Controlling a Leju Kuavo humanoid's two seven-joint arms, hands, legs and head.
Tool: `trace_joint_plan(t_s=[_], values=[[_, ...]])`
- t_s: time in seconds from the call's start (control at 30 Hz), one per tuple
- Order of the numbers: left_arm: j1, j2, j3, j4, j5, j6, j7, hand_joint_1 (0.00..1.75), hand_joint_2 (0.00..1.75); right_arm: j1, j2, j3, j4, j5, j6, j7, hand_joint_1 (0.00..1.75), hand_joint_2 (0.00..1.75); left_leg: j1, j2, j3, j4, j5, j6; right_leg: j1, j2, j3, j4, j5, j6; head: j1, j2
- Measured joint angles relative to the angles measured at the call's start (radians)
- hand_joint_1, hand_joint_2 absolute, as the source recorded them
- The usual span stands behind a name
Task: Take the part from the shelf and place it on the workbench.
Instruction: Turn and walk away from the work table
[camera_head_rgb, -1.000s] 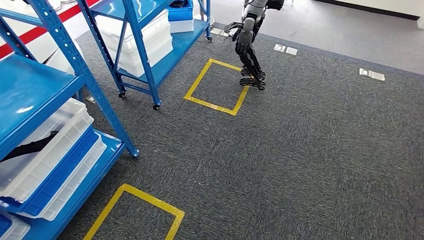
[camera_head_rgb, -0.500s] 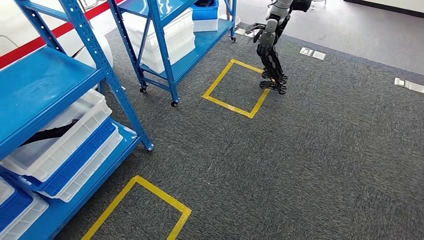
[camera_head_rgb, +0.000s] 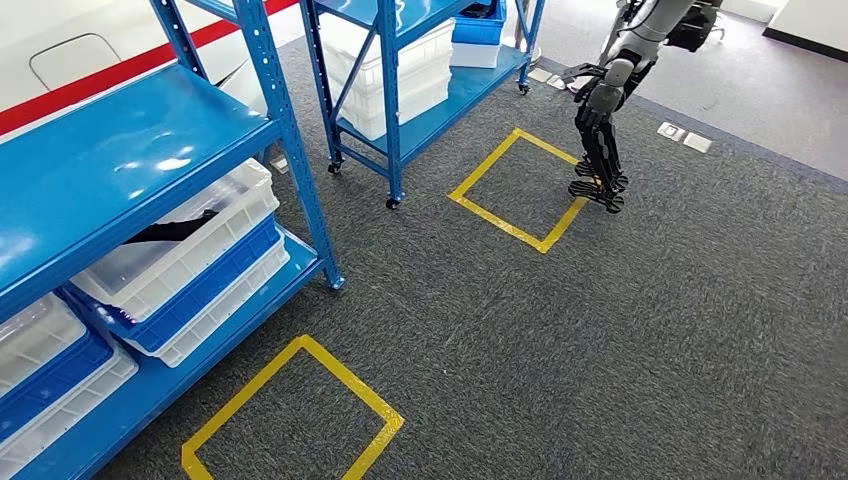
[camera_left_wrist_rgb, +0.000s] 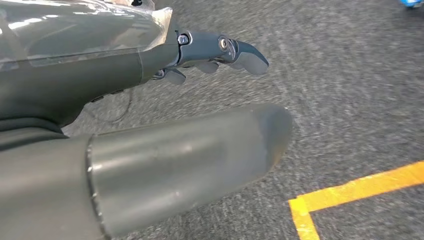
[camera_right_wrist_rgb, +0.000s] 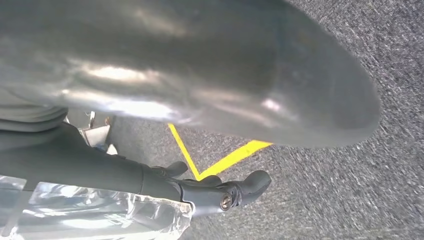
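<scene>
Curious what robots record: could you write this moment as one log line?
left hand: open, empty | right hand: open, empty | blue shelf: ahead-left, holds white bins | stage: nothing picked yet

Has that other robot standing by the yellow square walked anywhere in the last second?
No. The other robot stays at the same corner of the yellow square; the whole picture shifted because the camera turned.

Blue racks, grey floor, yellow tape.
The nearest shelf (camera_head_rgb: 130, 165) is glossy blue, with white crates (camera_head_rgb: 180, 250) and a blue crate (camera_head_rgb: 205, 285) stacked under it. Past the shelf, speckled dark grey carpet (camera_head_rgb: 620, 340) carries yellow tape squares (camera_head_rgb: 300, 415). A red stripe (camera_head_rgb: 120, 75) crosses the white wall behind the shelf. Another robot (camera_head_rgb: 605, 120), beyond it, is silver above and black below.
</scene>
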Motion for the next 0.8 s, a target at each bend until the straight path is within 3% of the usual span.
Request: trace_joint_plan(t_s=[0.03, 0.1, 0.17, 0.2, 0.27, 0.33, 0.4, 0.47, 0.5, 0.53, 0.6, 0.67, 0.73, 0.8], values=[[0.001, -0.001, 0.000, 0.000, 0.000, 0.000, 0.001, 0.00, 0.00, 0.001, 0.000, 0.000, 0.000, 0.001, 0.000, 0.001, 0.00, 0.00, 0.000, -0.012, 0.000, 0.001, 0.000, -0.001, -0.001, 0.001, -0.001, -0.006, 0.012, 0.009, 0.000, 0.000], [0.002, -0.003, 0.000, 0.000, 0.001, 0.000, 0.002, 0.00, 0.00, 0.001, -0.001, 0.000, 0.000, 0.004, 0.000, 0.002, 0.00, 0.00, 0.002, -0.034, 0.001, 0.004, 0.000, -0.005, -0.009, 0.018, 0.051, -0.126, 0.072, 0.031, 0.000, 0.000], [0.002, -0.004, 0.000, 0.000, 0.001, 0.001, 0.002, 0.00, 0.00, 0.000, 0.000, 0.000, 0.000, 0.010, 0.000, 0.003, 0.00, 0.00, 0.000, -0.052, -0.002, 0.012, -0.004, -0.017, -0.013, 0.043, 0.100, -0.244, 0.120, 0.036, 0.000, 0.000], [0.002, -0.004, 0.000, 0.000, 0.001, 0.003, 0.003, 0.00, 0.00, -0.001, 0.000, 0.000, 0.000, 0.015, 0.000, 0.004, 0.00, 0.00, -0.001, -0.059, -0.005, 0.015, -0.006, -0.023, -0.012, 0.050, 0.109, -0.269, 0.128, 0.030, 0.000, 0.000], [0.003, -0.003, 0.001, 0.000, 0.004, 0.006, 0.003, 0.00, 0.00, -0.003, 0.001, 0.001, 0.000, 0.023, 0.000, 0.006, 0.00, 0.00, 0.000, -0.070, -0.009, 0.015, -0.004, -0.033, -0.010, 0.039, 0.112, -0.274, 0.133, 0.011, -0.001, 0.000], [0.006, -0.002, 0.001, 0.000, 0.006, 0.008, 0.003, 0.00, 0.00, -0.004, 0.001, 0.001, 0.000, 0.028, 0.000, 0.007, 0.00, 0.00, 0.004, -0.049, -0.018, 0.033, -0.017, -0.041, -0.013, 0.024, 0.117, -0.275, 0.137, -0.003, -0.003, 0.000], [0.005, -0.001, 0.001, 0.000, 0.007, 0.009, 0.004, 0.00, 0.00, -0.003, 0.001, 0.001, 0.000, 0.031, 0.001, 0.008, 0.00, 0.00, 0.006, -0.004, -0.059, 0.122, -0.072, -0.049, -0.012, 0.006, 0.117, -0.277, 0.139, -0.015, -0.006, 0.000], [0.003, -0.001, 0.001, 0.000, 0.007, 0.009, 0.004, 0.00, 0.00, 0.000, 0.001, 0.001, 0.000, 0.033, 0.002, 0.008, 0.00, 0.00, 0.007, 0.016, -0.123, 0.254, -0.133, -0.055, -0.007, -0.015, 0.116, -0.277, 0.137, -0.022, -0.008, 0.000], [0.004, -0.001, 0.001, 0.000, 0.007, 0.009, 0.004, 0.00, 0.00, 0.001, 0.001, 0.001, 0.000, 0.033, 0.003, 0.008, 0.00, 0.00, 0.008, 0.019, -0.144, 0.295, -0.144, -0.055, -0.006, -0.025, 0.115, -0.276, 0.136, -0.023, -0.008, 0.000], [0.005, -0.001, 0.001, 0.000, 0.007, 0.009, 0.005, 0.00, 0.00, 0.000, 0.001, 0.001, 0.000, 0.034, 0.003, 0.008, 0.00, 0.00, 0.008, 0.021, -0.146, 0.299, -0.135, -0.055, -0.005, -0.034, 0.116, -0.276, 0.135, -0.024, -0.008, 0.000], [0.006, 0.000, 0.001, 0.000, 0.007, 0.009, 0.005, 0.00, 0.00, -0.001, 0.001, 0.001, 0.000, 0.035, 0.003, 0.008, 0.00, 0.00, 0.007, 0.035, -0.095, 0.201, -0.075, -0.047, -0.003, -0.051, 0.119, -0.276, 0.133, -0.025, -0.008, 0.000], [0.003, 0.001, 0.001, 0.000, 0.007, 0.010, 0.005, 0.00, 0.00, -0.003, 0.002, 0.001, 0.000, 0.036, 0.003, 0.008, 0.00, 0.00, 0.001, 0.070, -0.028, 0.074, -0.030, -0.035, 0.003, -0.065, 0.123, -0.276, 0.130, -0.023, -0.008, 0.000], [0.001, 0.002, 0.001, 0.000, 0.006, 0.011, 0.007, 0.00, 0.00, -0.005, 0.003, 0.001, 0.000, 0.038, 0.005, 0.010, 0.00, 0.00, -0.007, 0.084, -0.007, 0.027, -0.023, -0.027, 0.008, -0.079, 0.124, -0.277, 0.126, -0.015, -0.007, 0.000], [0.001, 0.002, 0.002, 0.000, 0.006, 0.013, 0.010, 0.00, 0.00, -0.007, 0.003, 0.001, 0.000, 0.041, 0.006, 0.011, 0.00, 0.00, -0.008, 0.064, -0.005, 0.018, -0.017, -0.019, 0.010, -0.089, 0.128, -0.278, 0.123, -0.005, -0.007, 0.000]])
